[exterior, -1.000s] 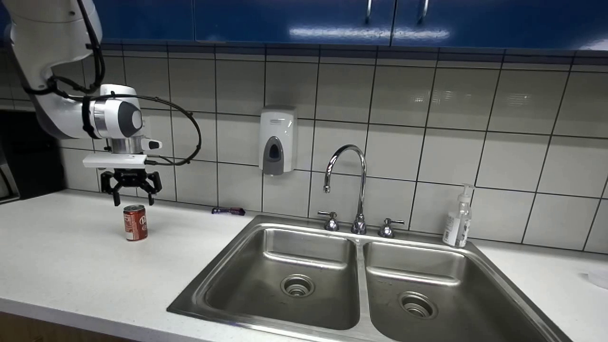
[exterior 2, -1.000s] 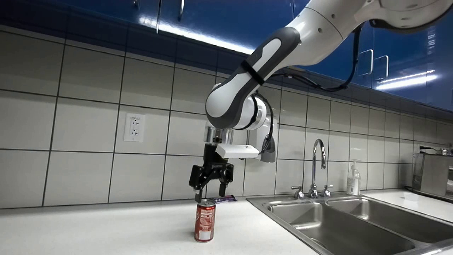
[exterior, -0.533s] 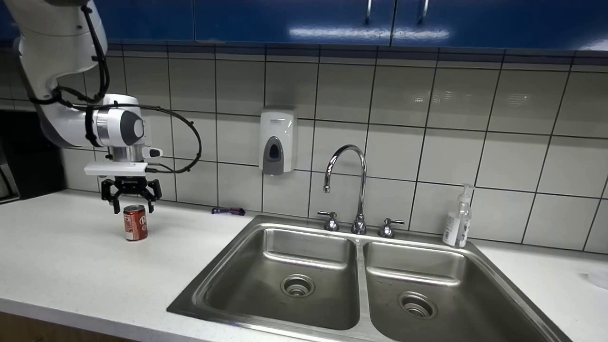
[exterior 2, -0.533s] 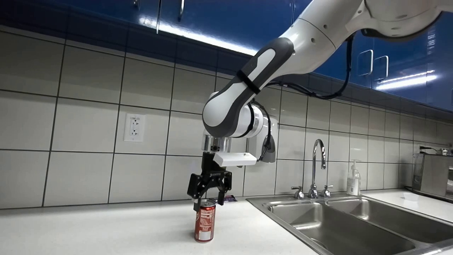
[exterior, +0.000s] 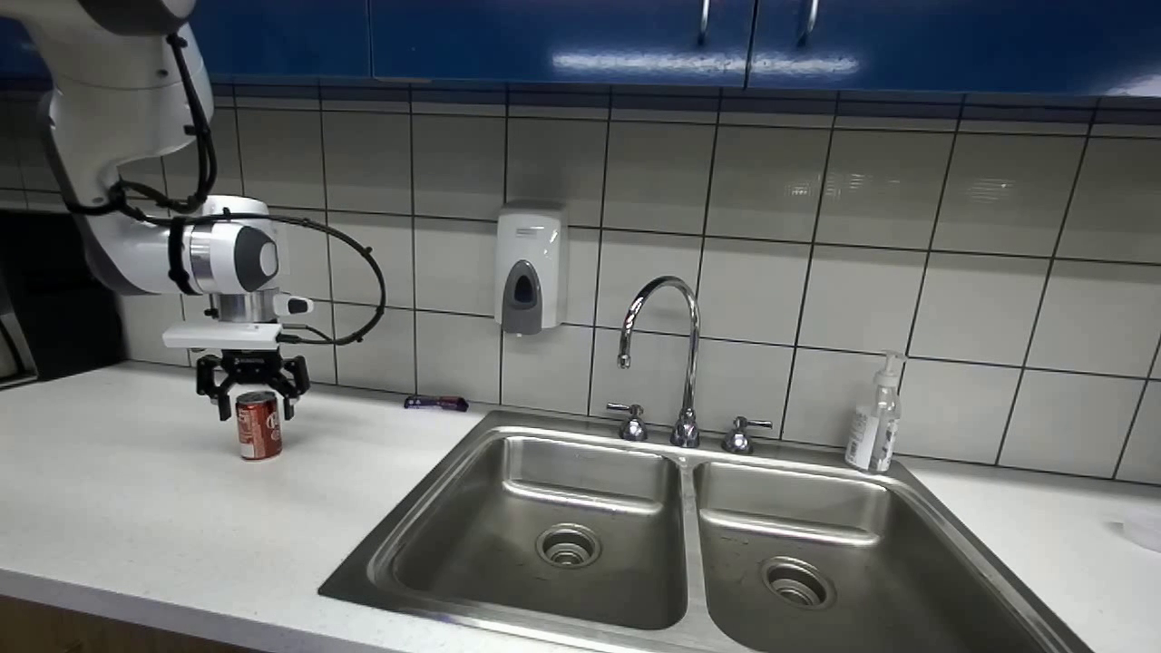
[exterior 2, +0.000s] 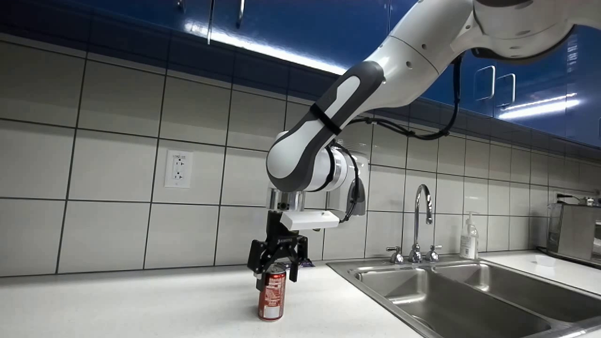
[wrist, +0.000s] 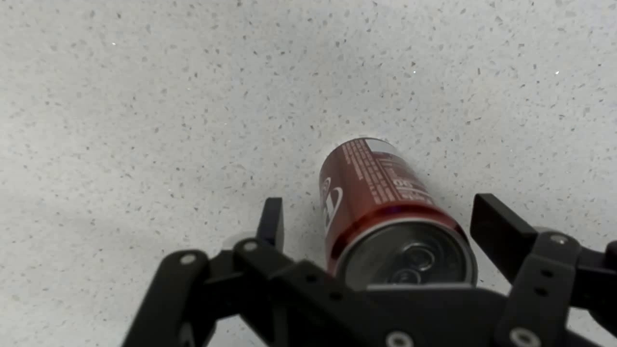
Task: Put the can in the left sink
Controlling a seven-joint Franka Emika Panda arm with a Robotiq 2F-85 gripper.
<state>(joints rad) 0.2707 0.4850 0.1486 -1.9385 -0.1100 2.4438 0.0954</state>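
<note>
The red can [exterior: 259, 433] with a silver top stands upright on the white counter, left of the sink. It also shows in an exterior view [exterior 2: 272, 295] and in the wrist view [wrist: 381, 188]. My gripper [exterior: 257, 414] is open above the can, with one finger on each side of the can's top, also seen in an exterior view [exterior 2: 277, 283]. In the wrist view the gripper [wrist: 381, 214] shows a gap between each finger and the can, wider on the left. The left sink [exterior: 481, 562] is to the right of the can; no objects show in it.
The right basin [exterior: 871, 589], the tap [exterior: 694, 363] and a soap bottle [exterior: 875, 417] are further right. A dark wrapper [exterior: 435, 403] lies on the counter by the tiled wall. A soap dispenser [exterior: 531, 268] hangs on the wall.
My gripper has moved down, from just above the can to where its open fingers flank the can's top. The can has not moved.
</note>
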